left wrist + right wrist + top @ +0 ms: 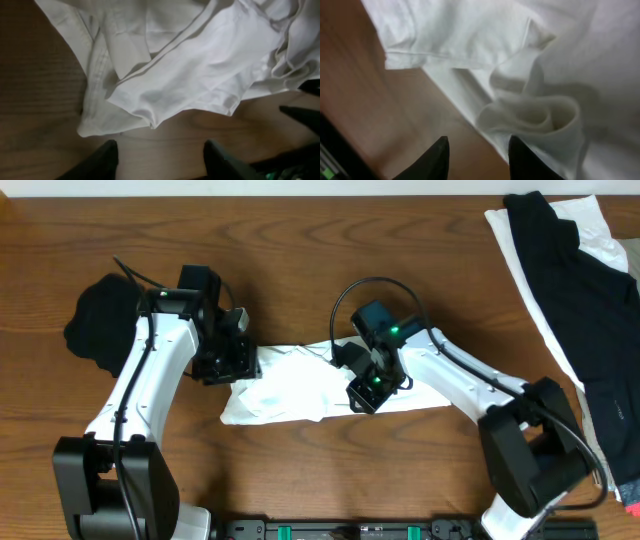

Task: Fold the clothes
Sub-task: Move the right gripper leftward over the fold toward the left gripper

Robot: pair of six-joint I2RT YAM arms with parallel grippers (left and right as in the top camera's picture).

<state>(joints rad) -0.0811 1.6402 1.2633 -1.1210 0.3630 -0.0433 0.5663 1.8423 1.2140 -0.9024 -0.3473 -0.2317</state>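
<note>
The white T-shirt (300, 385) lies bunched into a rough strip across the middle of the table. My left gripper (225, 365) hovers at its left end. In the left wrist view that gripper (161, 150) is open, bare wood shows between its fingers, and the shirt's (200, 60) hem lies just beyond the tips. My right gripper (365, 392) is over the strip's right part. It (477, 147) is open in the right wrist view, one fingertip (520, 155) over the edge of the cloth (560, 60) beside a rolled fold. Nothing is held.
A black garment (95, 325) lies crumpled at the far left behind my left arm. A pile of black and white clothes (570, 270) runs down the table's right edge. Bare wood surrounds the shirt at front and back.
</note>
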